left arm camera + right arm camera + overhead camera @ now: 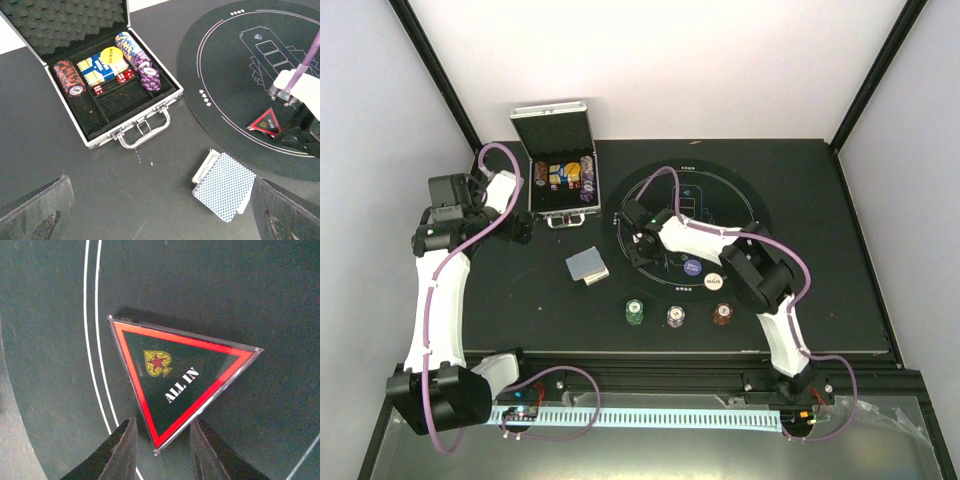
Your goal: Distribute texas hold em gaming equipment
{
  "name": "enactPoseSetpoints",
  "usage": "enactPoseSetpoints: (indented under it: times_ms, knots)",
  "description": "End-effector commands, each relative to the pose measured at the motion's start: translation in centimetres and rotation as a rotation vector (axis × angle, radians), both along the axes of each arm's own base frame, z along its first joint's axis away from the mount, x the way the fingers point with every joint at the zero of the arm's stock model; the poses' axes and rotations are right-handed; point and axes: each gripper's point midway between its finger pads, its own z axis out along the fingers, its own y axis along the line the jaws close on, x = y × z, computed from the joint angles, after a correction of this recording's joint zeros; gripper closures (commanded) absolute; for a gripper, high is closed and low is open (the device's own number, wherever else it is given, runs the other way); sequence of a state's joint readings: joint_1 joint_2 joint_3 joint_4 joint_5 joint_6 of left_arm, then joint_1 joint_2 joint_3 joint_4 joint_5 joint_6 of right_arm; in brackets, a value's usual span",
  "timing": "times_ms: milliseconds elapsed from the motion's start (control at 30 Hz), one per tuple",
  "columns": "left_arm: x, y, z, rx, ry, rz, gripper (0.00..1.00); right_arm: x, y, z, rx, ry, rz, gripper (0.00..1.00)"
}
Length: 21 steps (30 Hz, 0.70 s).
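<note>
My right end effector (pixel 163 426) stands narrow, one finger on each side of the near corner of the red triangle token (pixel 175 377); I cannot tell if they pinch it. The token lies flat on the round mat (pixel 250 295), that corner pointing toward my wrist. My left end effector (pixel 162 185) hangs wide over the tabletop (pixel 75 165).

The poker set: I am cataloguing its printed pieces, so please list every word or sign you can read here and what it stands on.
"ALL IN": white letters on the red triangle token, beside a yellow spade sign with a red star.
Yellow round button in the silver case: dark print, "BIG BLIND".
White button and blue button: print too small to read.
Round mat: tiny white marks and card outlines, no readable words.
</note>
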<state>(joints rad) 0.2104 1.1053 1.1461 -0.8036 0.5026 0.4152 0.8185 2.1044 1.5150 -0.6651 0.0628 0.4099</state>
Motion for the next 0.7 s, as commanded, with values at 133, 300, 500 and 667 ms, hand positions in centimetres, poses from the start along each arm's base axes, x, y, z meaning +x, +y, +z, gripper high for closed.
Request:
enactPoseSetpoints:
  times_ms: [133, 300, 500, 667]
  knots:
    - [-0.2, -0.1, 2.0, -0.017, -0.041, 0.002, 0.01, 3.5, 2.2, 0.2, -0.033, -0.073, 0.036, 0.71]
    - [-0.2, 0.0, 1.9, -0.012, -0.035, 0.002, 0.01, 5.6, 4.2, 0.7, -0.036, -0.101, 0.063, 0.71]
    - [-0.4, 0.0, 1.8, -0.007, -0.033, -0.002, 0.01, 5.7, 4.0, 3.3, -0.027, -0.124, 0.059, 0.57]
    - [-0.4, -0.1, 1.8, -0.011, -0.033, -0.002, 0.01, 4.1, -0.3, 6.1, -0.038, -0.132, -0.018, 0.33]
